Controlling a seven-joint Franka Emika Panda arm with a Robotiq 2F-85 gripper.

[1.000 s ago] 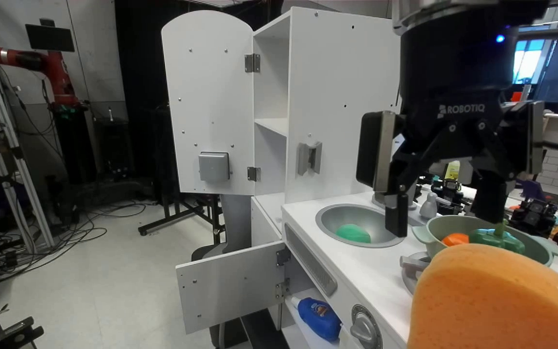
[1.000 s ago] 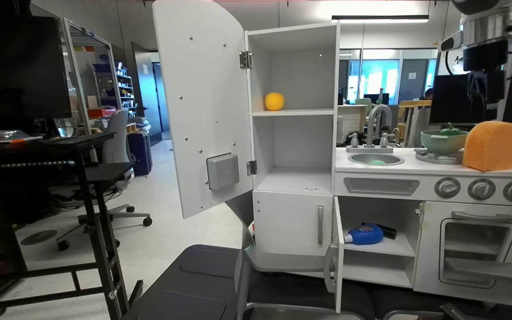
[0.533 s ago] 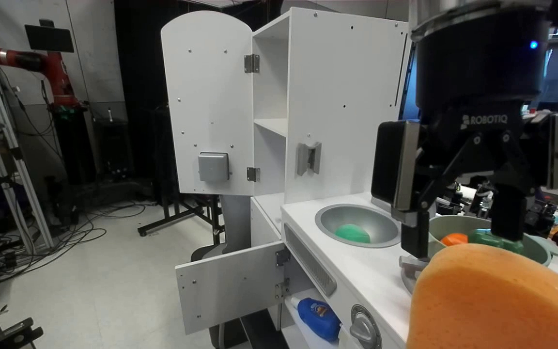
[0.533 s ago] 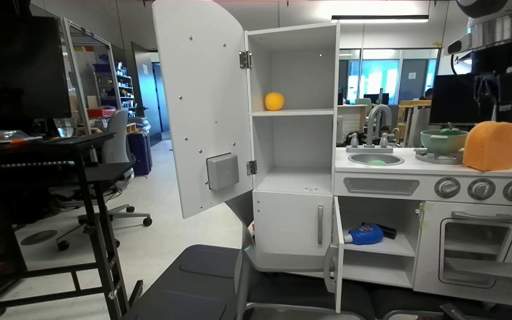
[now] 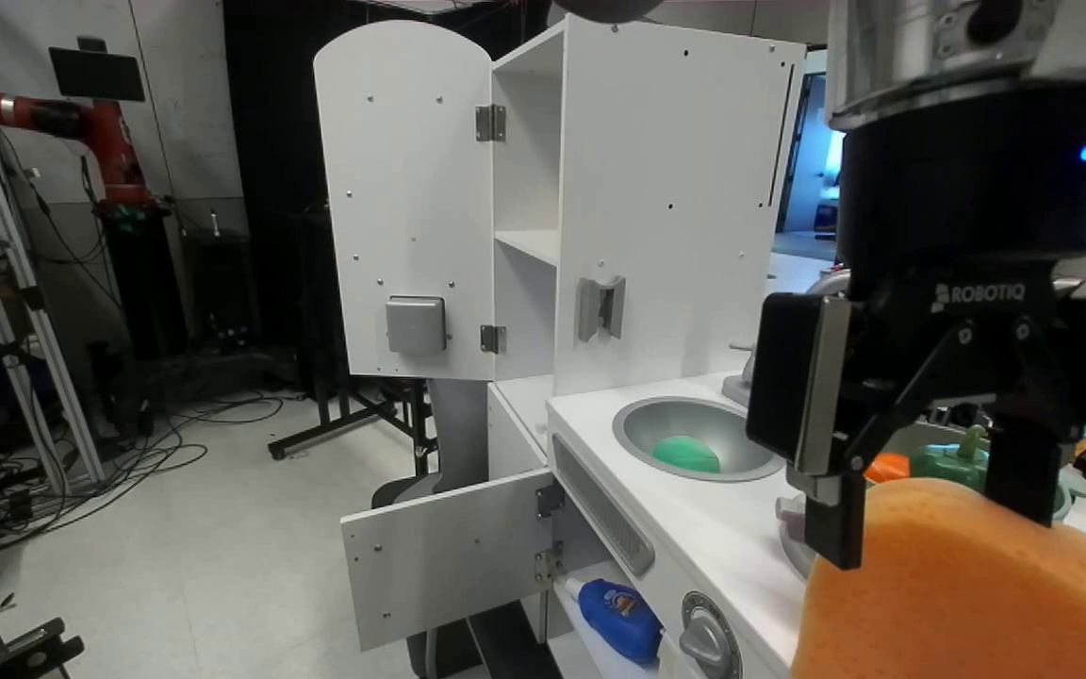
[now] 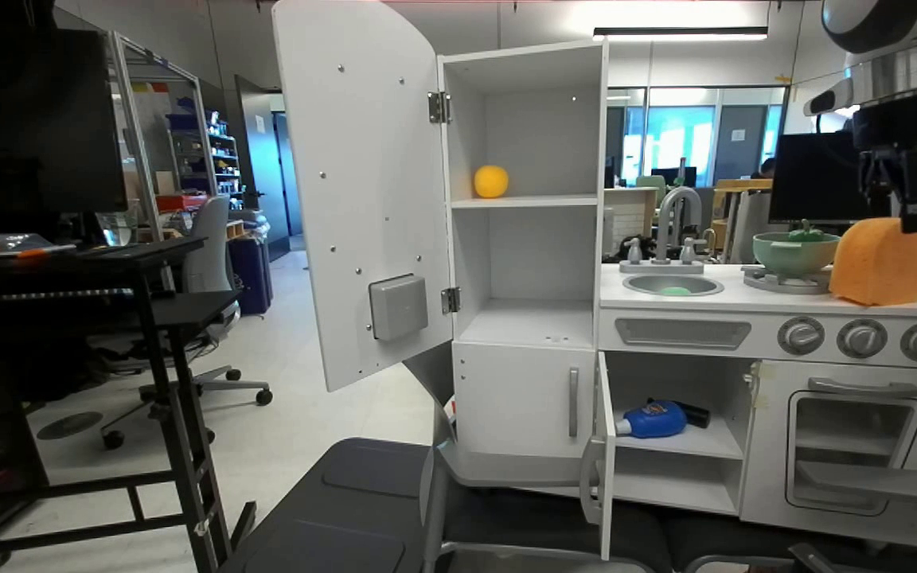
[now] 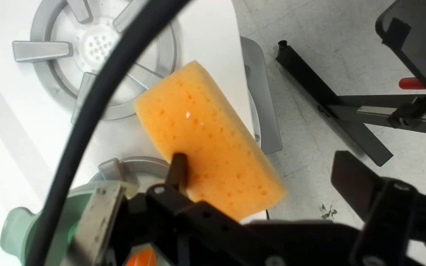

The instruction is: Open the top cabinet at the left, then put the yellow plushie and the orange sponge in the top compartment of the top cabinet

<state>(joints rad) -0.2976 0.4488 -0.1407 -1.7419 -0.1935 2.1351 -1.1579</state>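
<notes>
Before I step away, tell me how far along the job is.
Done: the cabinet door stands open, and the yellow plushie sits in the top compartment. In hand: the open end effector is at the orange sponge, with no grip showing. Left: lifting the sponge off the counter into that compartment.

"What can you read from over there?"

"ROBOTIQ [image 5: 980, 294], in pale capitals, with a small emblem [image 5: 941, 298] to the left of the word, on my own black claw [image 5: 934, 528]. That shows in an exterior view."

"And on the blue bottle [image 5: 620, 624]?"

"It bears a label [image 5: 626, 601], but the marks are too small for me to make out."
</notes>
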